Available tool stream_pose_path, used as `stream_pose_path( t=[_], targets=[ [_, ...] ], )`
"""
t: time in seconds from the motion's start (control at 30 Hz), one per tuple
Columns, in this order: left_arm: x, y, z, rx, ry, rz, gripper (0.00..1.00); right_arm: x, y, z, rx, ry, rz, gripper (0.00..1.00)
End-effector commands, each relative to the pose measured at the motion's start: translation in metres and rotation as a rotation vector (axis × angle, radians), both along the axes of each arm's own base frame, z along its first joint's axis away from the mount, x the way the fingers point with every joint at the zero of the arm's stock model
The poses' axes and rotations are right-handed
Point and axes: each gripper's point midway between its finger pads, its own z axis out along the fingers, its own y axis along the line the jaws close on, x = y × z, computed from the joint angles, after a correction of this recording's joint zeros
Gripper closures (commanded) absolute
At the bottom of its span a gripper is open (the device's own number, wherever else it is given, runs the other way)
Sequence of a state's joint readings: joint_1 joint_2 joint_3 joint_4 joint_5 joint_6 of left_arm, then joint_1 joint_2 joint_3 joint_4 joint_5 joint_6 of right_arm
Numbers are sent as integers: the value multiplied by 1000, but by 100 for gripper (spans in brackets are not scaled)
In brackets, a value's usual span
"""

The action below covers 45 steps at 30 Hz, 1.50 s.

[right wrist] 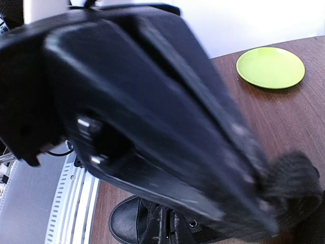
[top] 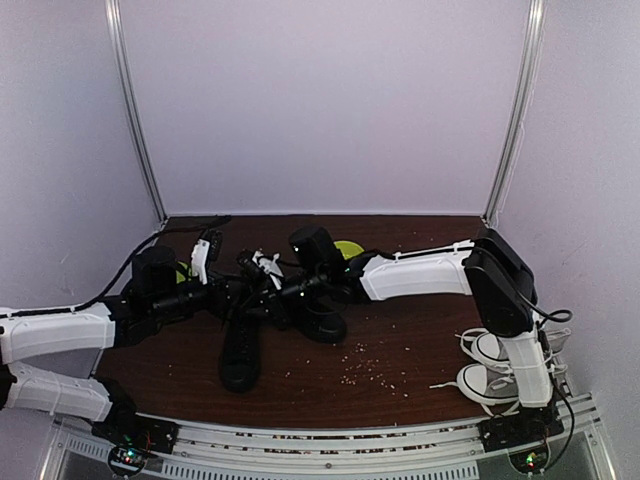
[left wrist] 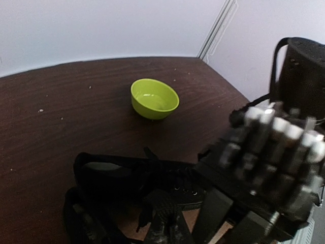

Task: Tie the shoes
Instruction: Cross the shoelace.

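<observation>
Two black shoes lie mid-table: one point(top: 240, 355) with its toe toward the near edge, the other point(top: 322, 322) just to its right. Both arms meet over them. My left gripper point(top: 250, 292) hangs low over a shoe's open top point(left wrist: 127, 175). Its jaws point(left wrist: 170, 223) are shut, and a black lace strand point(left wrist: 141, 216) hangs at the tips; whether it is pinched does not show. My right gripper point(top: 290, 290) is close against the left one and looks shut. In the right wrist view the left arm's black body point(right wrist: 142, 112) fills the frame, with a shoe's toe point(right wrist: 127, 223) below.
A green bowl point(left wrist: 154, 98) stands behind the shoes, and a green plate point(right wrist: 270, 67) lies at the back left. Grey-and-white sneakers with white laces point(top: 495, 365) sit at the near right by the right arm's base. Crumbs point(top: 365, 365) dot the brown table.
</observation>
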<state>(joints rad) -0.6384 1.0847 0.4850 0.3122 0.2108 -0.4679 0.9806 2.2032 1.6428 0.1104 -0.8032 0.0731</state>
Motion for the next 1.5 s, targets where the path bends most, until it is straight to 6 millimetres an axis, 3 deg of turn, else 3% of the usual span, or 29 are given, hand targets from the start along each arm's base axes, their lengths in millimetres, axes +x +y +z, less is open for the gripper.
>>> stream_pose_path(
  t=[0.0, 0.27, 0.37, 0.43, 0.53, 0.6, 0.67, 0.8, 0.9, 0.93, 1.0, 1.07, 1.17, 1.33, 1.47],
  targets=[
    [22, 4, -4, 46, 80, 73, 100, 6, 1, 35, 77, -58, 0, 97],
    [25, 5, -1, 64, 105, 83, 100, 18, -2, 22, 46, -57, -42, 98],
    [26, 4, -1, 86, 116, 75, 91, 23, -1, 16, 22, -73, -60, 98],
    [24, -1, -2, 92, 123, 41, 81, 28, 0, 10, -5, -81, -77, 98],
    [18, -9, 4, 121, 112, -31, 53, 36, -1, 1, -35, -75, -99, 99],
    [18, -1, 11, 191, 90, -28, 37, 42, -3, -4, -55, -70, -126, 99],
    [23, 20, 19, 255, 67, 43, 30, 46, -5, -9, -70, -64, -142, 100],
    [27, 75, 17, 260, 110, 226, 31, 49, -4, -16, -97, -59, -147, 100],
    [26, 110, -18, 259, 223, 363, 51, 50, -3, -21, -117, -49, -145, 100],
    [24, 114, -37, 247, 284, 386, 53, 51, -3, -22, -122, -47, -145, 100],
    [19, 108, -65, 202, 371, 366, 52, 51, -2, -24, -129, -44, -144, 100],
    [18, 93, -75, 140, 382, 297, 39, 52, -2, -24, -136, -43, -151, 100],
    [23, 76, -64, 57, 292, 215, 34, 54, -1, -26, -151, -41, -159, 100],
    [28, 88, -60, 134, 157, 242, 35, 57, -1, -27, -160, -44, -174, 100],
    [25, 83, -66, 156, 108, 214, 40, 60, 1, -26, -155, -42, -173, 100]
  ],
)
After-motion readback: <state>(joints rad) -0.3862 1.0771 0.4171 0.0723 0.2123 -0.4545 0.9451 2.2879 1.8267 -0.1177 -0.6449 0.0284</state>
